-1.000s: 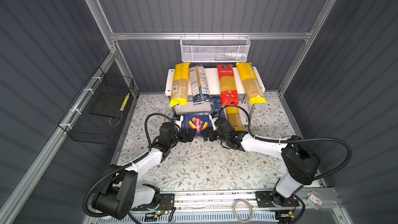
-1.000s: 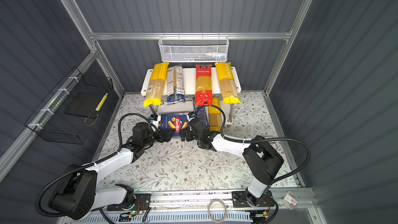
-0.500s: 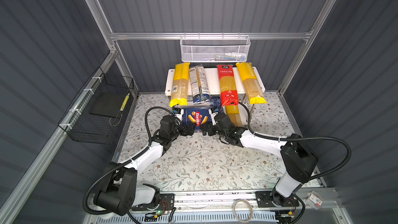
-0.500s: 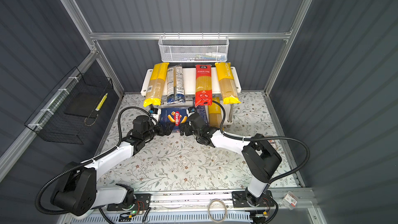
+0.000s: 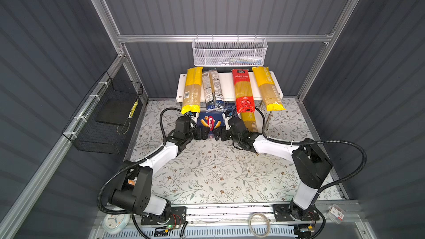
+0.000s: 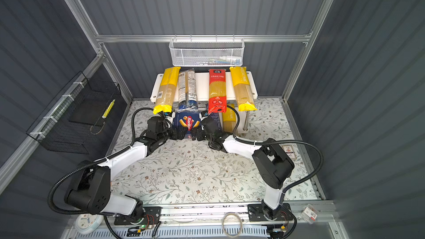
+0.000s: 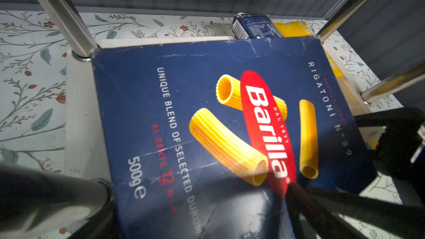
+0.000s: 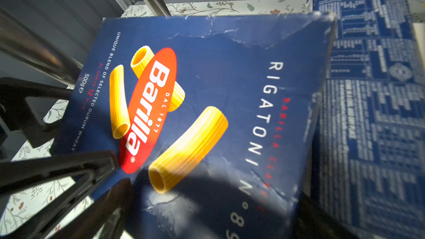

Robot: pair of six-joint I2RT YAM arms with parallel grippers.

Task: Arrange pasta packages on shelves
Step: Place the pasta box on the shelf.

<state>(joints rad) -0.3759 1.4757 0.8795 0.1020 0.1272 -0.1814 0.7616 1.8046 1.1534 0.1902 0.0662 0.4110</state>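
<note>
The shelves (image 5: 226,86) carry a yellow bag (image 5: 192,90), a grey-and-dark-blue bag (image 5: 212,90), a red bag (image 5: 243,93) and a second yellow bag (image 5: 268,88) on the top board. On the lower board (image 7: 80,111) lie the wide blue Barilla box (image 5: 210,121) (image 7: 207,111) (image 8: 218,88), a narrow blue box (image 8: 372,88) and a yellow bag (image 5: 249,120). My left gripper (image 5: 203,132) (image 7: 195,214) and right gripper (image 5: 218,132) (image 8: 207,203) stand open side by side against the Barilla box's near end, which fills the gap between each pair of fingers.
Chrome legs (image 7: 62,14) flank the lower board closely. A white mesh basket (image 5: 230,52) hangs on the back wall above the shelves. A black wire basket (image 5: 108,116) hangs on the left wall. A small red-and-white card (image 6: 288,150) lies on the floral mat at the right.
Both grippers have moved toward the shelves. The Barilla box has slid with them further back onto the lower board, under the top board.
</note>
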